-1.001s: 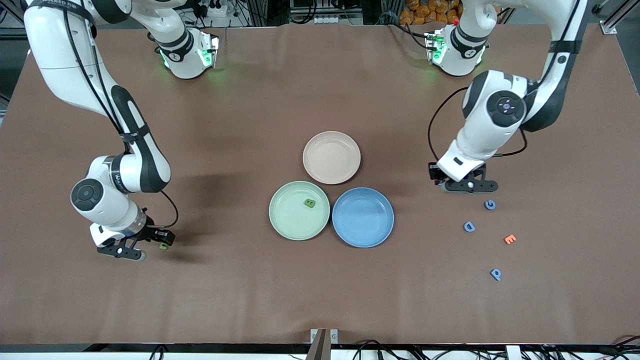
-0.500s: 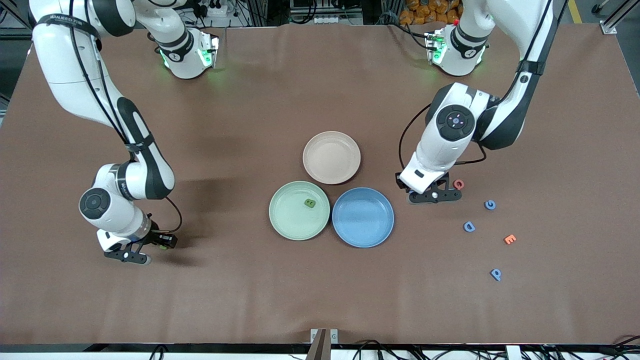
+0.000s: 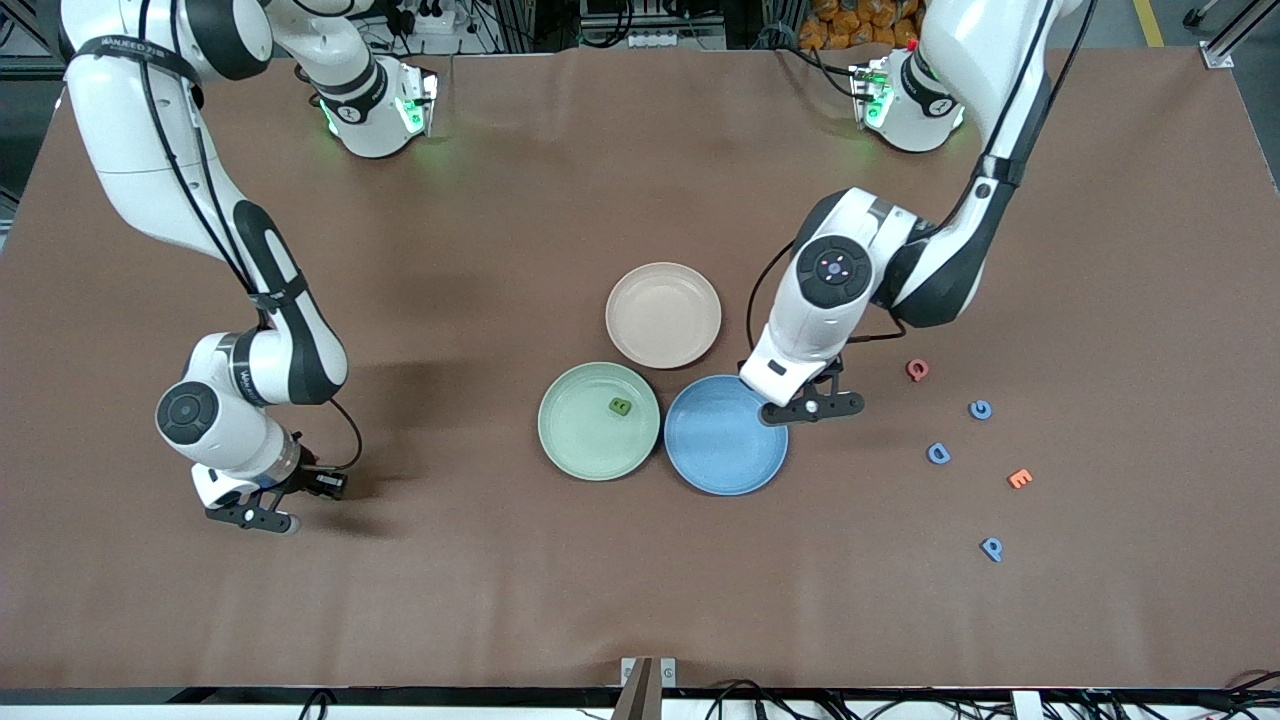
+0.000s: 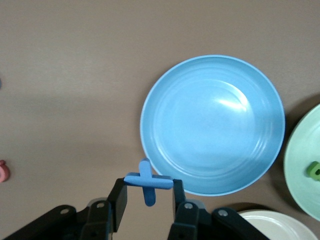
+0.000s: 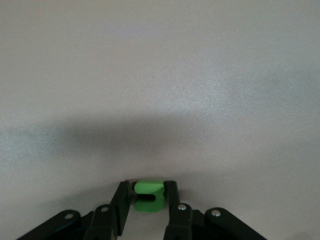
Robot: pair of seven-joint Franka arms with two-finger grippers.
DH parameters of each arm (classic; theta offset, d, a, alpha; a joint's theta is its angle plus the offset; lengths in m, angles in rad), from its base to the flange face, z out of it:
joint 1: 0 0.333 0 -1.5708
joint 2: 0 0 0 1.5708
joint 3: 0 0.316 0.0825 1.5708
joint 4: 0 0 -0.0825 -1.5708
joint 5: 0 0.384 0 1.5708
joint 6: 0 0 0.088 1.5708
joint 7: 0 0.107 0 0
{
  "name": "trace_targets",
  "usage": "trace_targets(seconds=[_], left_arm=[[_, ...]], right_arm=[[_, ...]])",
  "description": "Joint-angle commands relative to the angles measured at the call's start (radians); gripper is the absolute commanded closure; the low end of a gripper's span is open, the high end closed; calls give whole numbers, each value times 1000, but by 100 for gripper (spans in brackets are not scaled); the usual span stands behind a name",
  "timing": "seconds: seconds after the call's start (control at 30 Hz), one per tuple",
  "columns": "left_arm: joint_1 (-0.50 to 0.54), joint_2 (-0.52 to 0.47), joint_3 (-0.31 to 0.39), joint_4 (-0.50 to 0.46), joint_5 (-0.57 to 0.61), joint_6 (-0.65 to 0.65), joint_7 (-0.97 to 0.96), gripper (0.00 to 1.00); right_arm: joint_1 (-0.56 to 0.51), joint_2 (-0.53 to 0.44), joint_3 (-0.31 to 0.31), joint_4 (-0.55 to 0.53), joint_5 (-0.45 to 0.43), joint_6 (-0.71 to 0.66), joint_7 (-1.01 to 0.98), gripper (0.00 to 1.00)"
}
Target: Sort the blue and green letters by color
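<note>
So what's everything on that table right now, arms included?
Table: one, brown.
Plates: three, touching in a cluster mid-table; pink plate farthest from the front camera, green plate toward the right arm's end, blue plate toward the left arm's end.
Green letter: one, lying in the green plate.
Blue letters: three loose, G, D, P, toward the left arm's end.
Pink letter: one, beside the G.
Orange E: one, between D and P.
Left gripper: shut on blue X, at the blue plate's rim.
Right gripper: shut on green U, low over bare table.
</note>
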Motion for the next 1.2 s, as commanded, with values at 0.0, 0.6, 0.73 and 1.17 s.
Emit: trace_targets(seconds=[0.0, 0.6, 0.73, 1.17], left_arm=[[-15, 68, 13, 90, 31, -34, -34, 100], [-69, 190, 47, 208, 28, -32, -77, 100], [-74, 200, 48, 215, 28, -26, -80, 100], [-71, 200, 48, 213, 28, -22, -79, 41]], right_arm=[[-18, 17, 11, 28, -2, -10, 9, 92], [89, 1, 31, 158, 4, -237, 308, 100], [114, -9, 59, 176, 26, -285, 400, 100], [172, -22, 195, 195, 31, -288, 782, 100]])
